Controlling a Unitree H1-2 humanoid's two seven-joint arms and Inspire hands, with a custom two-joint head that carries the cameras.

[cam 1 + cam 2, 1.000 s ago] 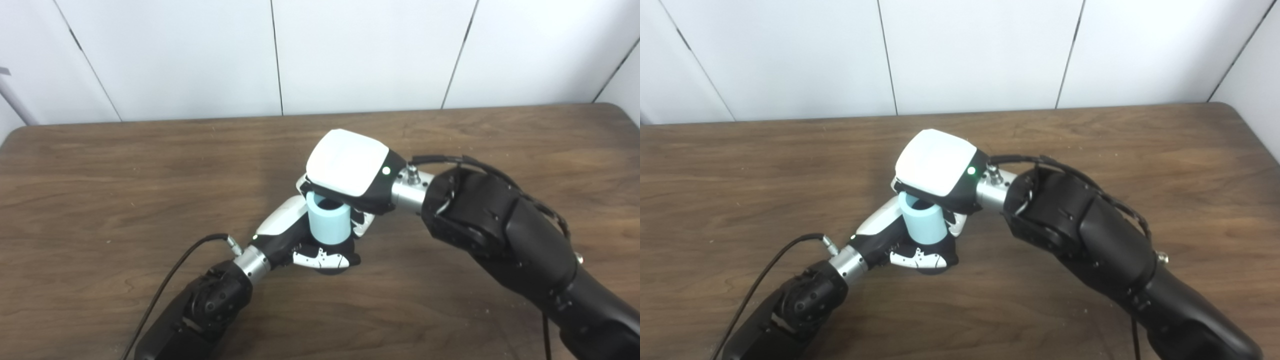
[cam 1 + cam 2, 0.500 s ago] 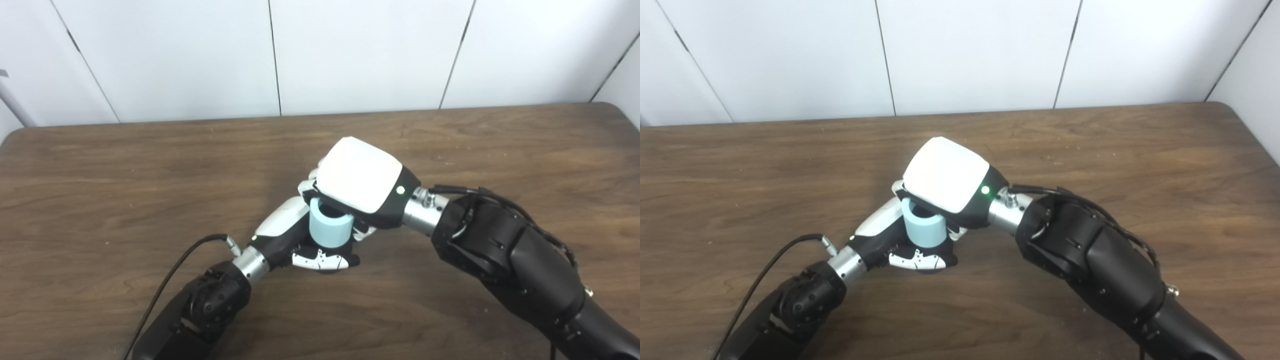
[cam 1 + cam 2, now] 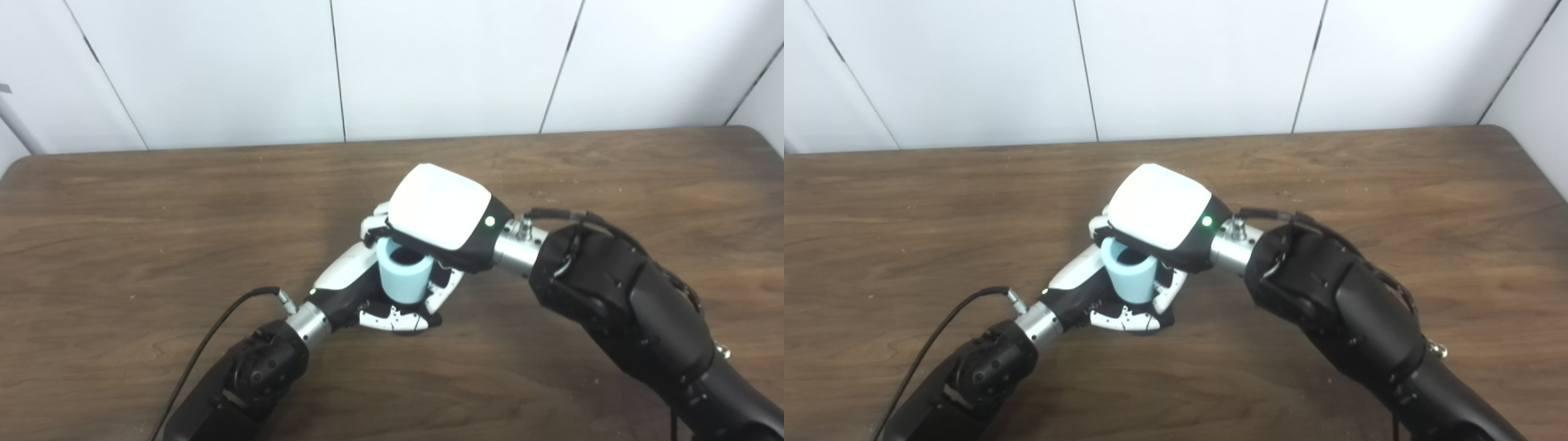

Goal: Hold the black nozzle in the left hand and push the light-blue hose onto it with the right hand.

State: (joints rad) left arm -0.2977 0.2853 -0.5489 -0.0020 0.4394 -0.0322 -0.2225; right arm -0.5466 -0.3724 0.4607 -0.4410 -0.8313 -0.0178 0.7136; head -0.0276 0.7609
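Light-blue hose [image 3: 402, 278] stands upright at frame centre, gripped from above by right hand [image 3: 438, 208]; left hand [image 3: 367, 294] is closed beneath it, its contents hidden. Both are held above brown wood-grain table [image 3: 122, 233]; white panelled wall [image 3: 429, 61] behind. Versus half a second ago: right hand slightly higher.

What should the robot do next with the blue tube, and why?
Probably lift the right hand up and away off the light-blue hose. The hose stands upright in the left hand, the right hand sits over its open top, and the black nozzle is hidden, so seating can't be confirmed.
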